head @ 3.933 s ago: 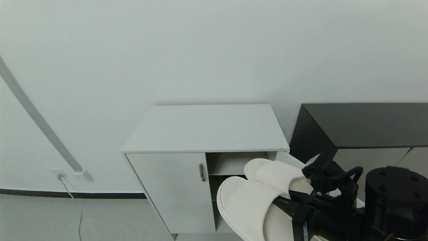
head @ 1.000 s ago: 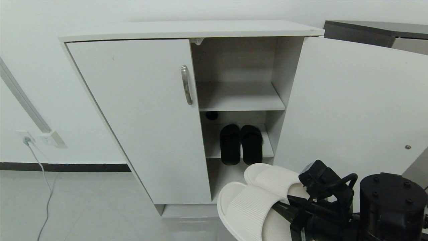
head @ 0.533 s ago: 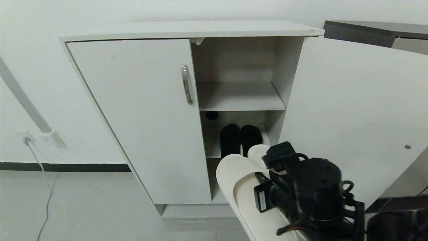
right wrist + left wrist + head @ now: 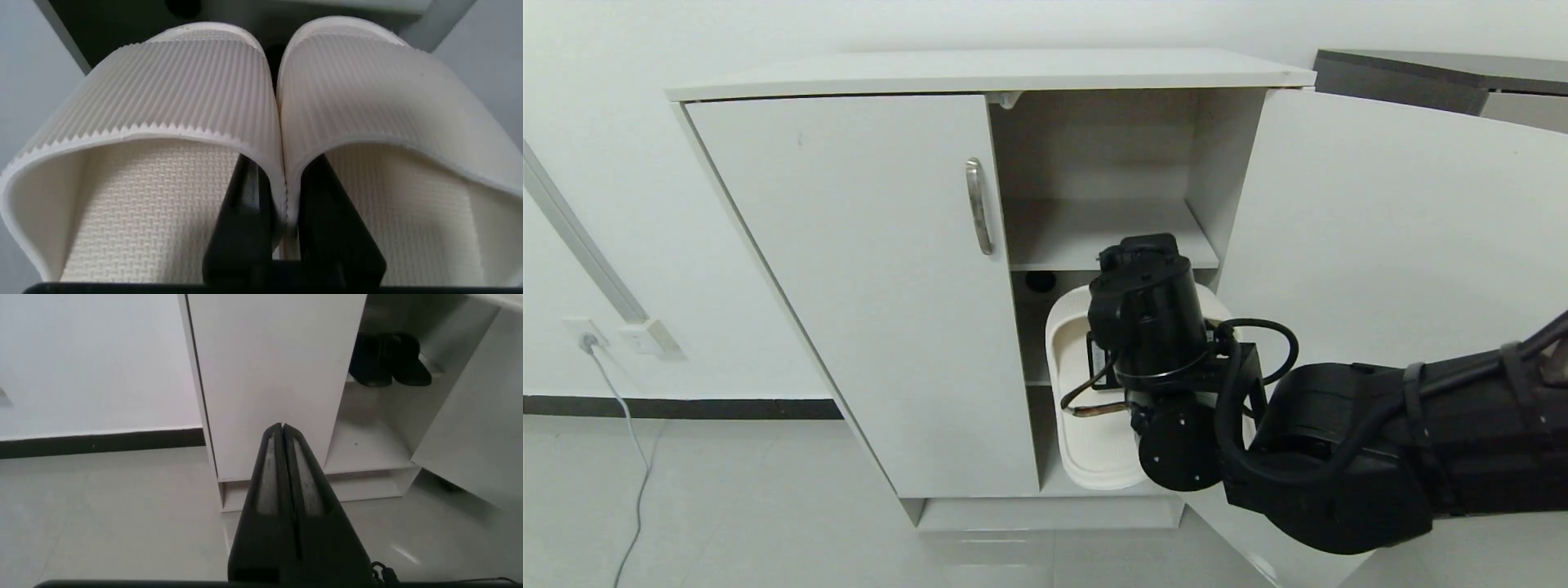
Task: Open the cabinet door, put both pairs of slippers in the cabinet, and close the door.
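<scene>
Right jaws pinch white slippers (image 4: 180, 90) at cabinet (image 4: 980, 73); left jaws closed, empty, over floor (image 4: 106, 514)

Black slippers (image 4: 388, 359) on cabinet shelf (image 4: 440, 367)

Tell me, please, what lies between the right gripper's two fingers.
In the right wrist view, the touching inner edges of the two white slippers lie between the fingers of the right gripper.

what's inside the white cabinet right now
Black slide slippers sit on its middle shelf. In the head view the cream ribbed slippers at the opening cover them; the shut left door hides the rest.
</scene>
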